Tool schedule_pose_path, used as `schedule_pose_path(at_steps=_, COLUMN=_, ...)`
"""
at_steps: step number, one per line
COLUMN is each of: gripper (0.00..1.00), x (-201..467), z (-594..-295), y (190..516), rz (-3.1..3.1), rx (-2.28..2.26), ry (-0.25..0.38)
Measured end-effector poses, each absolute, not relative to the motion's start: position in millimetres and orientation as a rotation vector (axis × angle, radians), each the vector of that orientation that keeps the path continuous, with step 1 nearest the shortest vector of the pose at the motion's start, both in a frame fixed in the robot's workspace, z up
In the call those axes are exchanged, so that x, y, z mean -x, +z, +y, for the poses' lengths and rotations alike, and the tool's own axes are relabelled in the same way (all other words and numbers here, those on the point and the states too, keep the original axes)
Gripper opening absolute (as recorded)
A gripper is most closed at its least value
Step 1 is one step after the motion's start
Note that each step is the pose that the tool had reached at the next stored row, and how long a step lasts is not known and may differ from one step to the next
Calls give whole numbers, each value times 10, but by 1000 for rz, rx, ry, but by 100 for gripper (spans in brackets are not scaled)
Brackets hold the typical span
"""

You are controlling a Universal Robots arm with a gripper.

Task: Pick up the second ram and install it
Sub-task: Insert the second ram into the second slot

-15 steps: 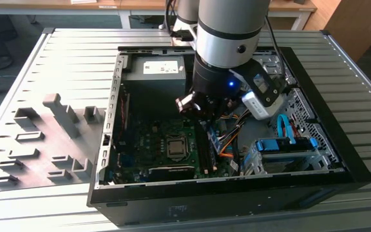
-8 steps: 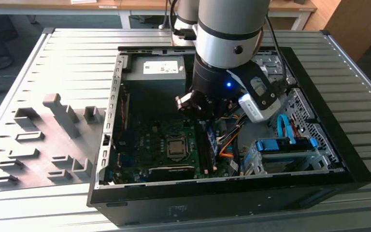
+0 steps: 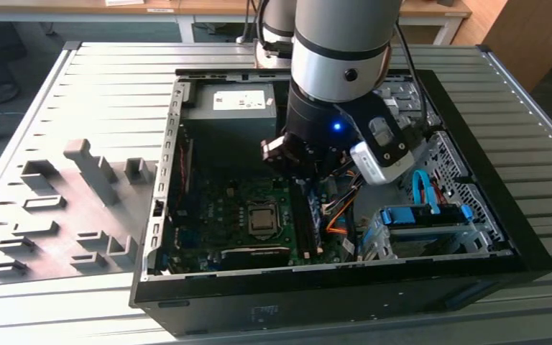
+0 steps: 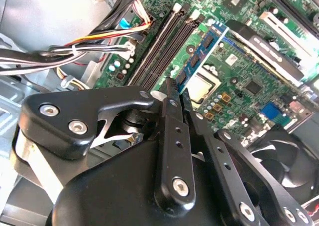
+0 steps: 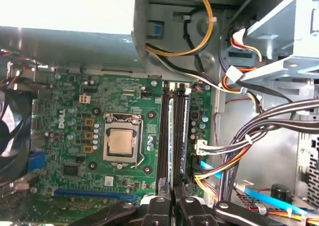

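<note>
Arm [image 3: 343, 50] points straight down into case [image 3: 506, 237]; gripper [image 4: 175, 89] pinches ram [image 4: 200, 54] above slots [image 5: 162, 136], exterior view's three o'clock from socket [image 3: 261, 218].

Exterior view: we log soft, even room light from above. The table [image 3: 94, 79] slats are pale, with no hard shadows. The case [image 3: 506, 237] interior is dim under the arm [image 3: 343, 43], whose silver tube carries a broad sheen; a blue lamp [image 3: 336, 127] glows on it.

Second wrist view: the gripper [image 4: 173, 89] sits close to the lens, black and soft-edged with grey highlights. The ram [image 4: 202, 54] and board [image 4: 249, 81] are bright, washing out at the board's far corner.

First wrist view: we note a blown-out white patch [image 5: 65, 7] beside the evenly lit board. The fan [image 5: 12, 131] is dark.
</note>
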State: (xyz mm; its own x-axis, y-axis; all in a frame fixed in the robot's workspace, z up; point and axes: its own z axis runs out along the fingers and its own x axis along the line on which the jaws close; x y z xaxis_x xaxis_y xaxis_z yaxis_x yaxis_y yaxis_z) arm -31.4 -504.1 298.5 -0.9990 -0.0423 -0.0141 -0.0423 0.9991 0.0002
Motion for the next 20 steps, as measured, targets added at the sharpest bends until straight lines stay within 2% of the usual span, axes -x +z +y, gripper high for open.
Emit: schedule_pose_path(at_steps=20, gripper=14, x=314, z=-5041, y=2945, rz=3127, rx=-30, ry=0)
